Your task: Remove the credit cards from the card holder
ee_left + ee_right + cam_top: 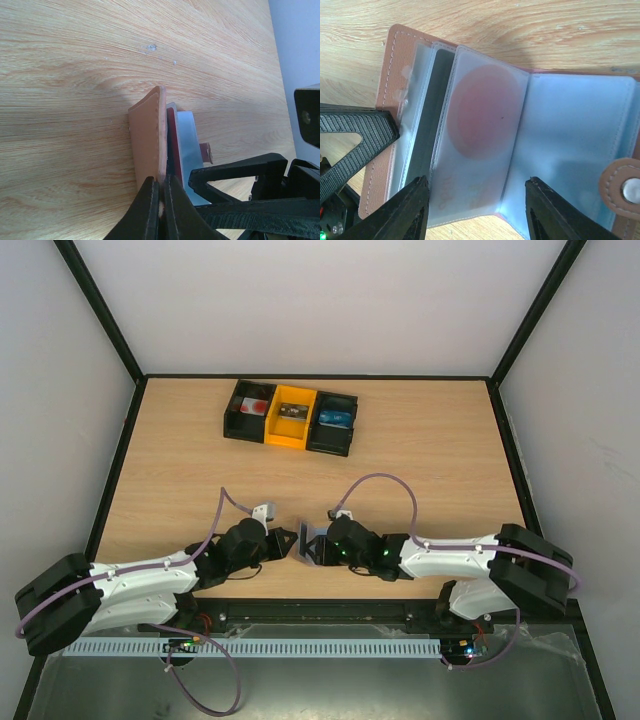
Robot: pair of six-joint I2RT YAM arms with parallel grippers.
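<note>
We find the card holder (308, 546) held between the two arms at the near middle of the desk (420, 470), opened like a book; whether its lower edge touches the wood we cannot tell. The left jaws are pinched tight on the edge of its brown cover. The right jaws stand wide and grip nothing, their fingers (407, 212) on either side of the frosted sleeve that carries the reddish card (480, 120).

That is the relation that matters. The card lies straight ahead of the right jaws with its flat face towards them and its long axis running across their line of approach. So the right arm is the nearer one, while the left arm only anchors the cover.

A darker card (426, 125) sits in the sleeve just to the left, and we cannot make out its colour through the plastic. The snap tab (624, 184) hangs off the right-hand flap.

We judge that neither card is out yet. The open fingers span the card's width, not its thickness, so we reckon the right jaws must turn or take an edge, and we cannot see which end of the sleeve is open
</note>
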